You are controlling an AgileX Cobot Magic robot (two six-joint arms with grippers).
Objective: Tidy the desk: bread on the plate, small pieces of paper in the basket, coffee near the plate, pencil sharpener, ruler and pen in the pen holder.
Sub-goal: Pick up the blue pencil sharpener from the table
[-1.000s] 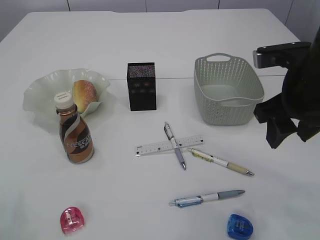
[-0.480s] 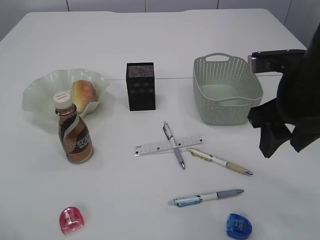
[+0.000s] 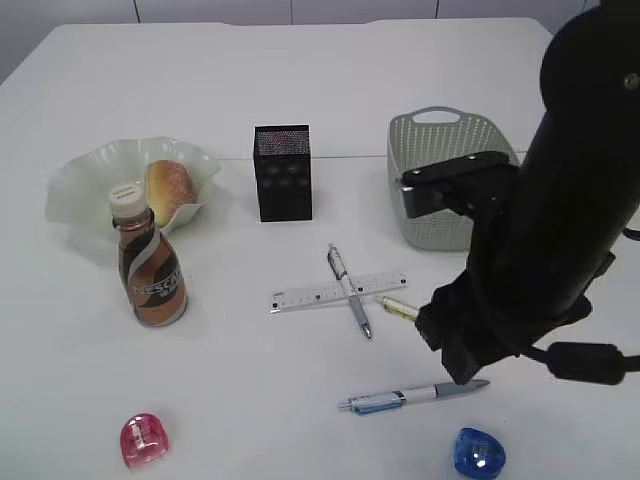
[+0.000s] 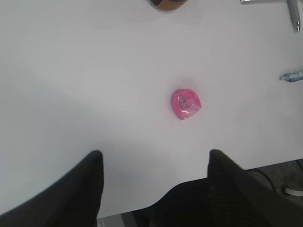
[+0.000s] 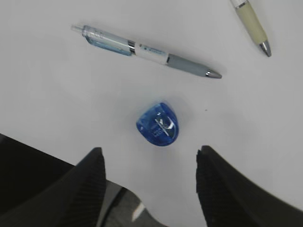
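Bread (image 3: 170,188) lies on the wavy plate (image 3: 75,185), with the coffee bottle (image 3: 150,275) standing just in front. A black pen holder (image 3: 283,172) stands mid-table. A grey pen (image 3: 350,292) lies across the ruler (image 3: 310,294). A cream pen (image 5: 251,21) and a blue pen (image 3: 400,396) lie nearer the front. My right gripper (image 5: 149,156) hangs open just short of the blue pencil sharpener (image 5: 158,123). My left gripper (image 4: 154,158) is open above the table, short of the pink pencil sharpener (image 4: 186,104). Small pieces of paper are out of view.
The grey-green basket (image 3: 430,140) stands at the back right, partly covered by my right arm (image 3: 550,230). The table's front edge runs just under both grippers. The blue sharpener (image 3: 479,452) and pink sharpener (image 3: 144,441) sit near that edge.
My right arm has swung from the right edge beside the basket towards the front middle, now covering part of the basket and the cream pen. Nothing on the table has moved.
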